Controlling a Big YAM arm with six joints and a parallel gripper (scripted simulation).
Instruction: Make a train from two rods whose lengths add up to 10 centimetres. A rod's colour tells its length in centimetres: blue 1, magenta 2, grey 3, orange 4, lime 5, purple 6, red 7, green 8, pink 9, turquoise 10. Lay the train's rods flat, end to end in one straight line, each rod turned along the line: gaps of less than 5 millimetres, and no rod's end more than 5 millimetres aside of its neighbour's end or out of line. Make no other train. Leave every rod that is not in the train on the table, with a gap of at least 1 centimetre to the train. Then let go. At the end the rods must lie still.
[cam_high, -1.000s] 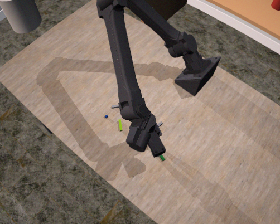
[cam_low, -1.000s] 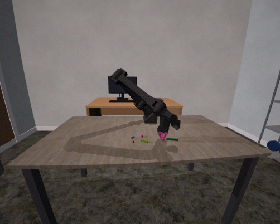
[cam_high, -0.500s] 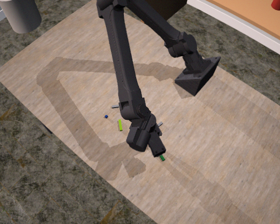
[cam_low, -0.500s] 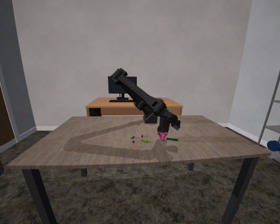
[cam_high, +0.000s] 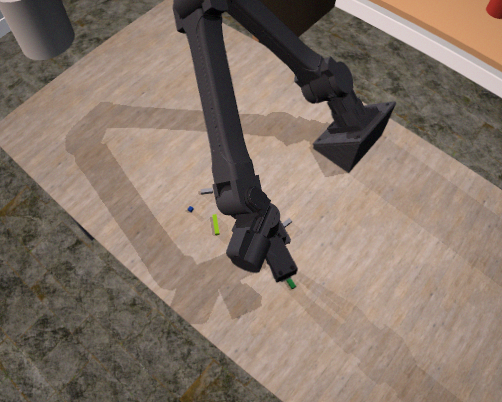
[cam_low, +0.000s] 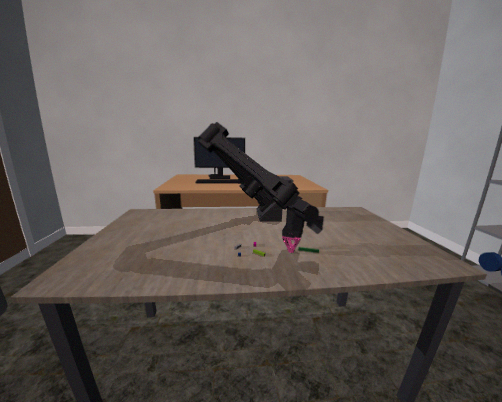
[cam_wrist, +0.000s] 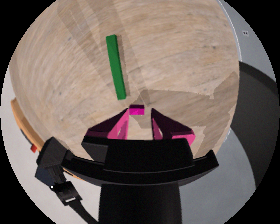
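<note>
My gripper (cam_low: 291, 250) (cam_wrist: 139, 111) is partly open, pointing down low over the table. A magenta rod (cam_wrist: 136, 110) lies below and between its fingertips, nearer the left finger and not gripped. The green rod (cam_high: 291, 283) (cam_low: 308, 250) (cam_wrist: 116, 67) lies flat just beyond the tips; its near end is close to that magenta rod, apart and turned differently. Away from them lie a lime rod (cam_high: 215, 224) (cam_low: 259, 253), a blue rod (cam_high: 190, 209) (cam_low: 239, 254), a grey rod (cam_high: 206, 191) (cam_low: 237, 246) and another magenta rod (cam_low: 254, 244). Another grey rod (cam_high: 287, 223) shows beside the wrist.
The arm's base (cam_high: 355, 135) (cam_low: 269, 215) stands at the back of the table (cam_high: 400, 250) (cam_low: 175, 285). The arm reaches over the rods and hides part of the table in the top view. Its shadow crosses the table.
</note>
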